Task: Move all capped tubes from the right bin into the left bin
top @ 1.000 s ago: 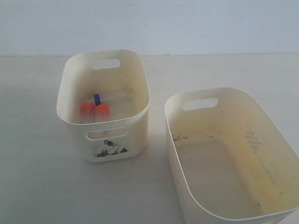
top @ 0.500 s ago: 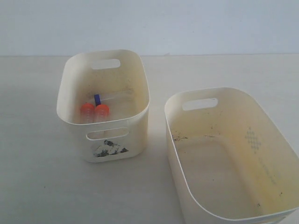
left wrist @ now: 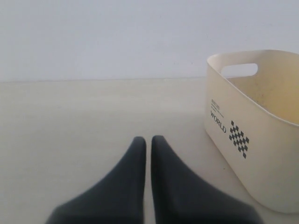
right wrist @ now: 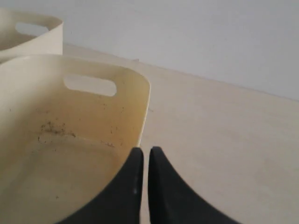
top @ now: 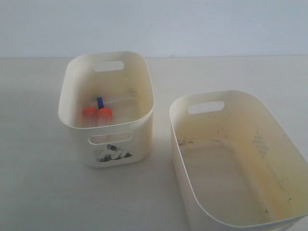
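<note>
The left bin (top: 120,144), cream with a torn black-and-white label under its front slot, holds capped tubes: two orange caps (top: 89,111) (top: 105,113) side by side and one blue cap (top: 100,102) behind them. A second blue cap does not show. The right bin (top: 192,144), with a faint dotted diamond pattern on its long wall, has only dirt specks inside. Neither gripper appears in the exterior view. My left gripper (left wrist: 148,139) is shut on nothing above the bare table. My right gripper (right wrist: 145,150) is shut, empty, back from the right bin, which is ahead and to its left.
In the left wrist view a cream bin (left wrist: 261,154) printed with "WORLD" and a black checker mark stands beside the gripper. The right wrist view shows the other bin's rim (right wrist: 32,23) beyond the right bin. A pale wall runs along the table's far edge.
</note>
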